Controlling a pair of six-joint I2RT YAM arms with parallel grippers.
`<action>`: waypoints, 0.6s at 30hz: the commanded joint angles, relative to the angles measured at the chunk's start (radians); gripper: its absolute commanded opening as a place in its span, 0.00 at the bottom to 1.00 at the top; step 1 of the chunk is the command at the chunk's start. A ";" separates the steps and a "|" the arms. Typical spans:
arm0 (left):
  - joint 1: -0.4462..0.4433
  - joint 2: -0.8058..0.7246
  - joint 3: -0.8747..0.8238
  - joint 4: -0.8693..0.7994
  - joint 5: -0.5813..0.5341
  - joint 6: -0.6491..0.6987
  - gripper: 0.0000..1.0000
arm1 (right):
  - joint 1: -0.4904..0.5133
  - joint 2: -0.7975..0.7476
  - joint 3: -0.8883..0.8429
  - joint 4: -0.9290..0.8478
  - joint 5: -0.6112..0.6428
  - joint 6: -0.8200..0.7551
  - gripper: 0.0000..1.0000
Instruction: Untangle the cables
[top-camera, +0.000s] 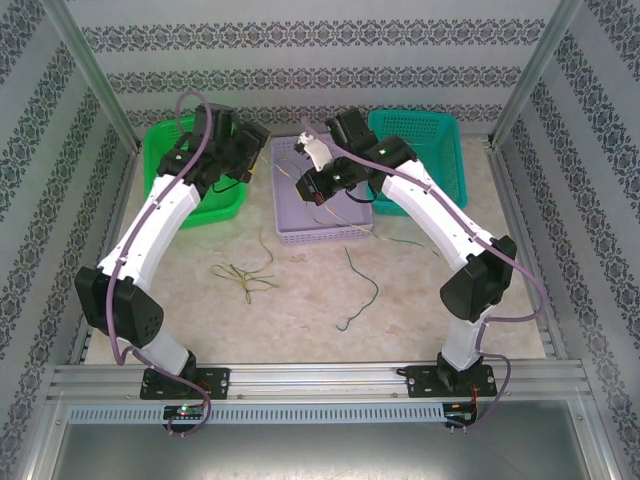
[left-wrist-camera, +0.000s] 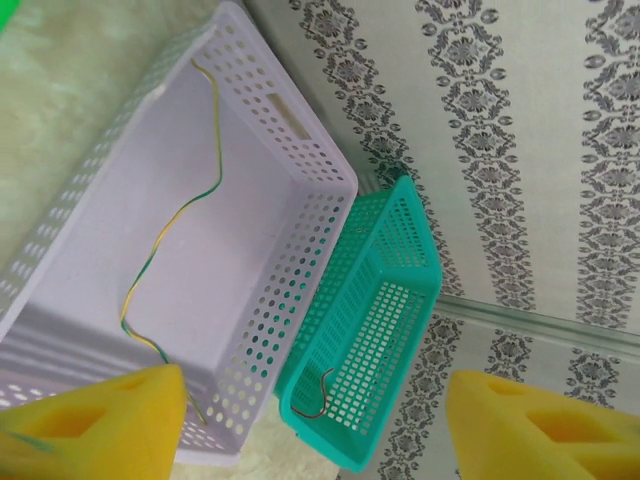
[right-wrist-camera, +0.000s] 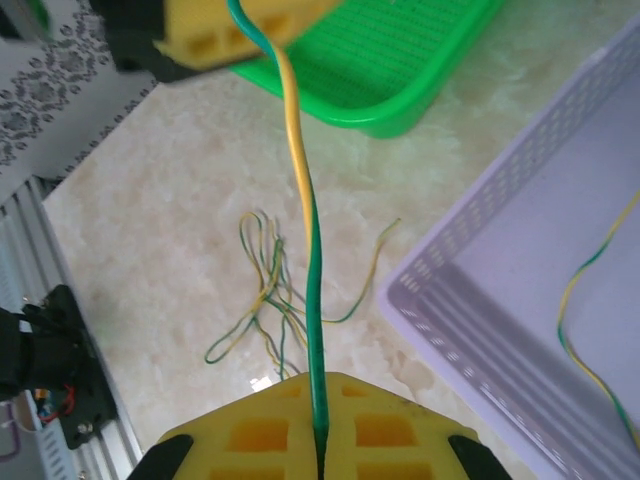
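- Right gripper (right-wrist-camera: 320, 410) is clamped on one yellow-green cable (right-wrist-camera: 305, 200), with the strand pinched right in the seam between its pads (right-wrist-camera: 250, 440).
- Left gripper (left-wrist-camera: 320, 430) has its fingers spread wide with nothing pinched between them. In the right wrist view the strand's far end runs up against one of its pads (right-wrist-camera: 215, 20), and I honestly can't tell if it's only touching or hooked on there.
- What matters here: the held strand runs in a near-straight line from the right gripper to the left gripper. It points away from the purple basket (top-camera: 320, 238) toward the green basket (top-camera: 215, 212), above the purple basket's left part and out across its left edge.
- Only the right arm has a hold, and it's just inside that left edge. My guess is the drop is just straight down into the purple basket.
- One loose cable (left-wrist-camera: 185, 210) already lies inside the purple basket.
- The tangle (top-camera: 245, 275) sits on the table in front of the purple basket, off its left corner. A single green cable (top-camera: 362, 295) lies in front of it too, more to the right.
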 joint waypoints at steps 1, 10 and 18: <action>0.035 -0.040 0.043 -0.152 0.066 -0.070 0.70 | 0.022 -0.060 -0.032 0.026 0.071 -0.057 0.00; 0.086 -0.073 -0.044 -0.142 0.067 -0.144 0.54 | 0.055 -0.049 -0.025 0.022 0.126 -0.098 0.00; 0.146 -0.093 -0.090 -0.101 0.065 -0.172 0.13 | 0.067 -0.067 -0.065 0.037 0.129 -0.099 0.00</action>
